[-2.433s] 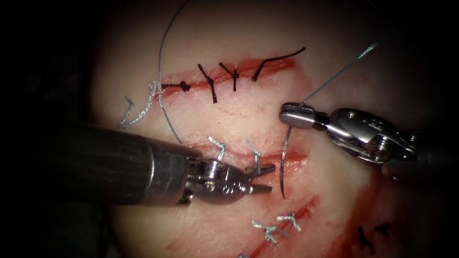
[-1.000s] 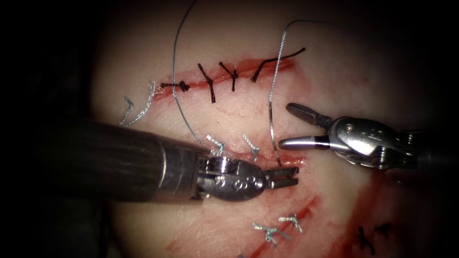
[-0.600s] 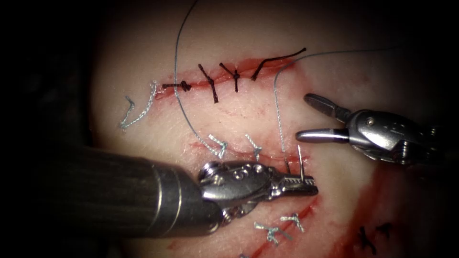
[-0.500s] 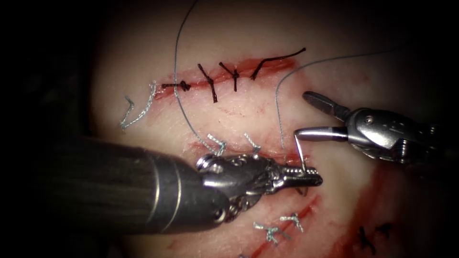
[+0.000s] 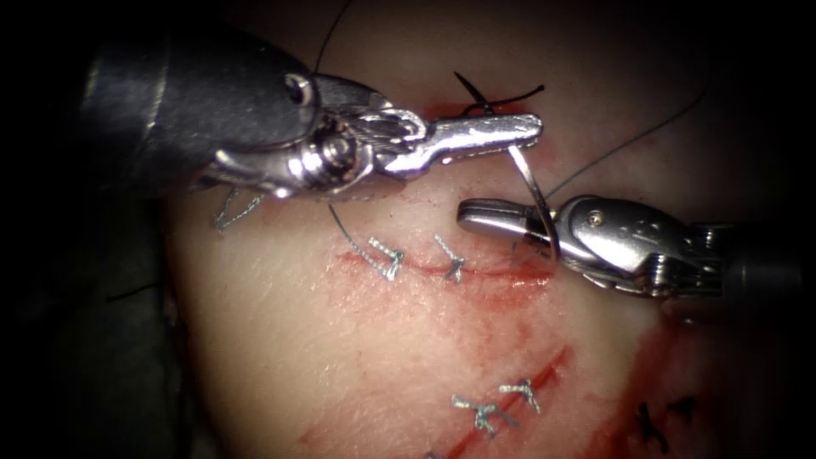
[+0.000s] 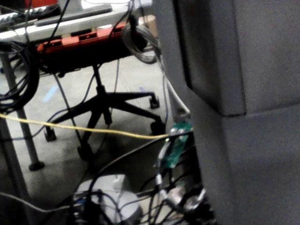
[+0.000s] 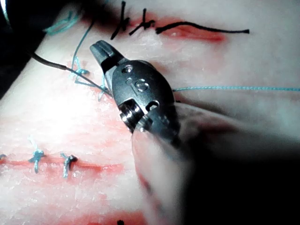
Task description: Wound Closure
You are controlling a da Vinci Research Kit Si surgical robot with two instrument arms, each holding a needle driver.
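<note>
Looking down the endoscope view, we see the left tool (image 5: 518, 129) raised over the upper cut, its jaws pressed together on one end of the needle (image 5: 534, 194); which end it is we cannot tell, since the steel is thin and part of it lies against the right tool (image 5: 476, 217); the needle's far end is lost where it meets that tool's body, so we cannot say whether it touches the tissue (image 5: 340, 340) there. The needle's long axis runs from the left tool's tip down and to the right, its curve bowing toward the right tool; it hangs above the tissue to the right of the middle cut (image 5: 459, 274), not visibly buried in it. The right tool lies just below, its tip pointing left; we cannot tell whether its jaws are parted or closed, nor whether they grip anything. The thread (image 5: 629, 144) runs up and to the right from near the needle into the dark, where its end is cut off; another strand (image 5: 350, 246) passes under the left tool toward the middle cut's pale stitches (image 5: 387, 257).

The right wrist view shows the right tool (image 7: 101, 49) from behind, its tip over the tissue (image 7: 56, 112), and the thread (image 7: 234, 87) stretched straight across beside it; there the needle is hard to make out.
</note>
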